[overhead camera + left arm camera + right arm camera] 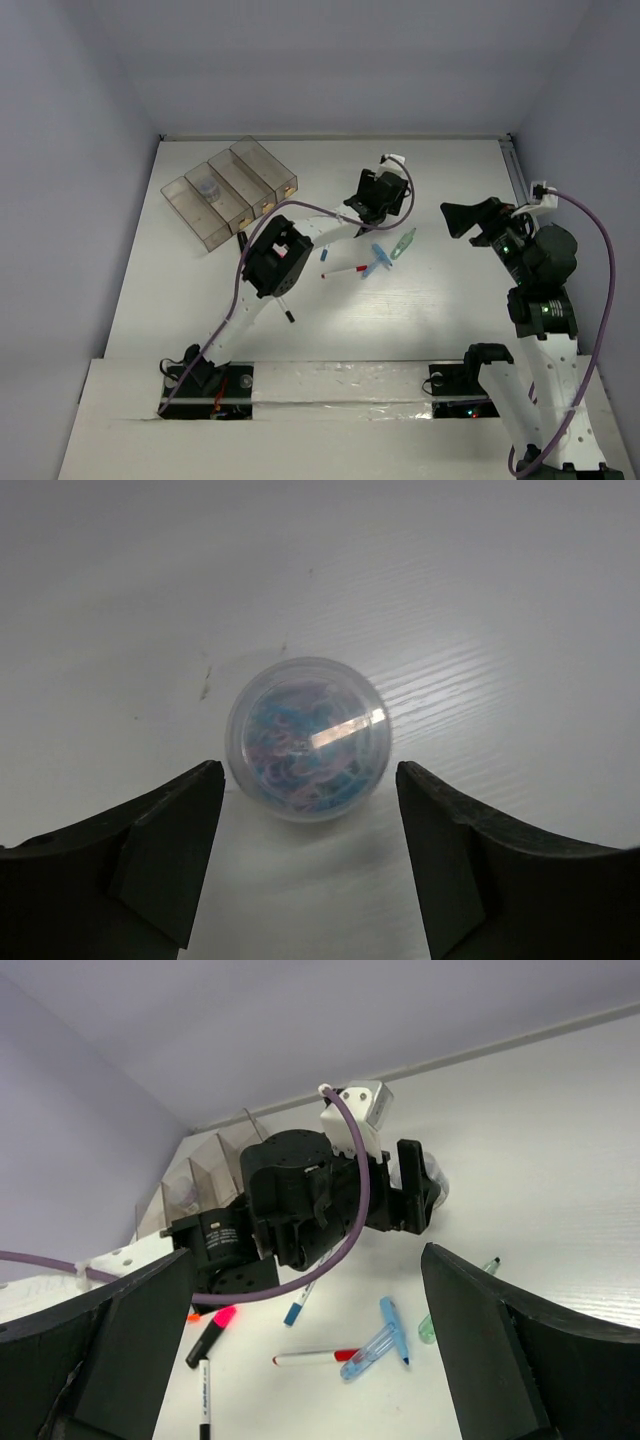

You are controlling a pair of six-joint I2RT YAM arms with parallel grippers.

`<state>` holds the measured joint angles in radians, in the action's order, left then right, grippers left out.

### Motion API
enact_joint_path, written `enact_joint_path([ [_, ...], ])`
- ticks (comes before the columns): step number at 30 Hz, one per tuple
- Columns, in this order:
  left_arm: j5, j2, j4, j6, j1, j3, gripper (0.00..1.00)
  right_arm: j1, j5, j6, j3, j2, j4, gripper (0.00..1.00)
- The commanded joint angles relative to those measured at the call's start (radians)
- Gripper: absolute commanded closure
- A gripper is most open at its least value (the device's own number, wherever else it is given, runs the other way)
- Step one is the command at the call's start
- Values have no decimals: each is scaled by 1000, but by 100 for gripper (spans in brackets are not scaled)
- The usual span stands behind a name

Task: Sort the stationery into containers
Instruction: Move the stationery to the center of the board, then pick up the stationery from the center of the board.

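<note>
At 12 o'clock on the table [440, 320], left gripper [378, 196] jaws apart either side of roll [308, 738]; right gripper [460, 218], 3 o'clock, also apart.

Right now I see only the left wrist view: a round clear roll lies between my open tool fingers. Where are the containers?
Observer: The row of containers stands well to the left of that roll.
Operator: Is any bin already in use?
Observer: Yes, the second bin from the near end holds another round roll.
Operator: Is the right arm in the way?
Observer: No, the right tool hangs open on the opposite side.
</note>
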<state>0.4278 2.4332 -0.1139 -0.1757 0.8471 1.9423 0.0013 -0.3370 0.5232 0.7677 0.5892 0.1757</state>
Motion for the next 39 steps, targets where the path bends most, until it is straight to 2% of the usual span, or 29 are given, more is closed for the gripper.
enact_joint_path([
  [1, 11, -39, 49, 21, -20, -31, 31, 8, -22, -11, 5, -5, -25, 0],
  [2, 6, -37, 49, 19, -20, -31, 27, 8, -22, -12, 5, -6, -22, 0],
  [6, 0, -28, 65, 21, -29, 0, 24, 8, -17, -25, 12, -5, -13, 0],
  [19, -76, 46, 85, 45, -48, 150, 25, 8, -43, -22, -1, 17, -27, 0],
  [22, -77, 69, 112, 33, -57, 196, 29, 8, -40, -26, -2, 15, -25, 0],
  [27, -95, 55, 103, 12, -66, 173, 50, 8, -34, -28, -10, 8, -25, 0],
  [29, -87, 38, 103, 15, -66, 161, 63, 8, -31, -26, -15, 8, -28, 0],
  [32, -84, -40, 100, 27, -66, 121, 70, 8, -34, -22, -24, 8, -38, 0],
  [36, -90, -230, 86, 45, -108, 47, 71, 8, -49, -8, -57, 14, -68, 0],
  [39, -86, -429, 62, 48, -169, -78, 72, 8, -66, 17, -141, 23, -131, 0],
])
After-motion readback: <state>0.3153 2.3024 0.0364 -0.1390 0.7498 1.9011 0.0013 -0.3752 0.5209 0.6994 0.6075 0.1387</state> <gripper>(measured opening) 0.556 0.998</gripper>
